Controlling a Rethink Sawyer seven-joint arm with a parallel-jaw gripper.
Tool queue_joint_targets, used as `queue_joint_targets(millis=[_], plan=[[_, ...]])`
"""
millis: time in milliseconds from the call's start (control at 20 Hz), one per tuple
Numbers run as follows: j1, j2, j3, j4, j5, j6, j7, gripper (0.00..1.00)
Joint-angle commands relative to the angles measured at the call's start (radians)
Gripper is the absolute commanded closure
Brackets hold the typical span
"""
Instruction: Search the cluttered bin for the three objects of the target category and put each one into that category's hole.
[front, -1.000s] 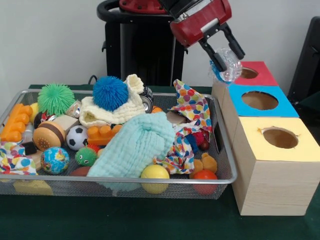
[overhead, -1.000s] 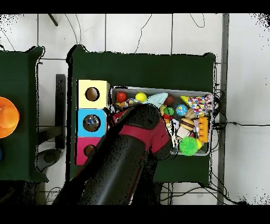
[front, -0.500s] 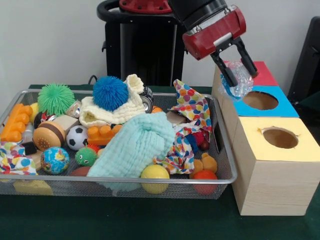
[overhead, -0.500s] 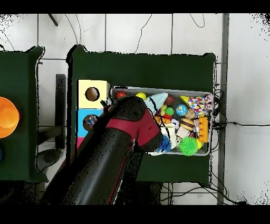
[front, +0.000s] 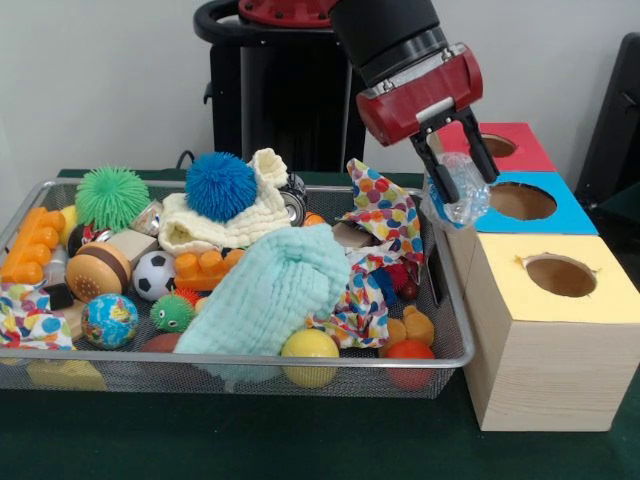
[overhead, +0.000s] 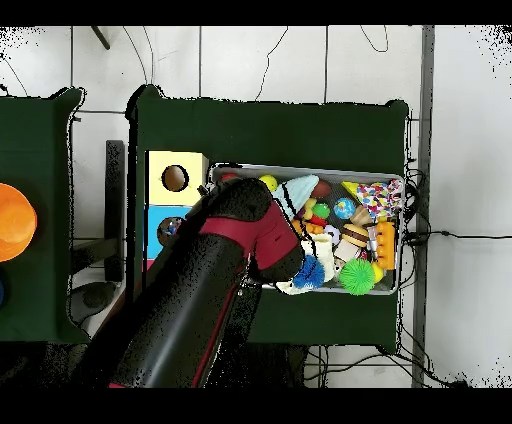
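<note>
- The jaws of the gripper (front: 456, 177) are closed around a crumpled clear plastic object (front: 462, 192) with a bit of blue on it, one black finger on each side of it.
- In the front view, the held plastic object hangs just at the left edge of the blue-topped box (front: 520, 203), beside that box's round hole and above the right end of the bin.
- The red and black arm (front: 400, 60) slants down to the gripper from the top of the front view; in the overhead view the arm (overhead: 215, 290) covers the pink box and much of the blue one.
- Three wooden boxes stand in a row just beside the bin: a pink-topped box (front: 505, 146) farthest back, the blue one in the middle, a yellow-topped box (front: 555, 300) nearest the camera, each with a round hole in its top.
- The wire mesh bin (front: 452, 300) is full of clutter: a light green cloth (front: 275, 290) in the middle, a polka-dot cloth (front: 380, 225) near the right end, a cream knitted hat (front: 240, 215) with a blue spiky ball (front: 220, 185) on it.
- Further left lie a green spiky ball (front: 111, 196), a small soccer ball (front: 153, 274), a toy burger (front: 97, 271) and an orange building block (front: 30, 245).
- A yellow ball (front: 309, 348) and a red-orange ball (front: 410, 352) sit against the near wall of the bin.
</note>
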Motion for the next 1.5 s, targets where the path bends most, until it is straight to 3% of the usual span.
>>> queue_joint_targets(millis=[50, 300, 1000, 1500], plan=[[0.014, 0.050, 0.140, -0.017, 0.016, 0.028, 0.397, 1.00], [0.024, 0.053, 0.131, -0.027, 0.000, 0.006, 0.452, 1.00], [0.050, 0.035, 0.118, -0.013, -0.001, -0.012, 0.481, 1.00], [0.094, 0.088, 0.100, -0.053, -0.145, -0.146, 0.568, 1.00]])
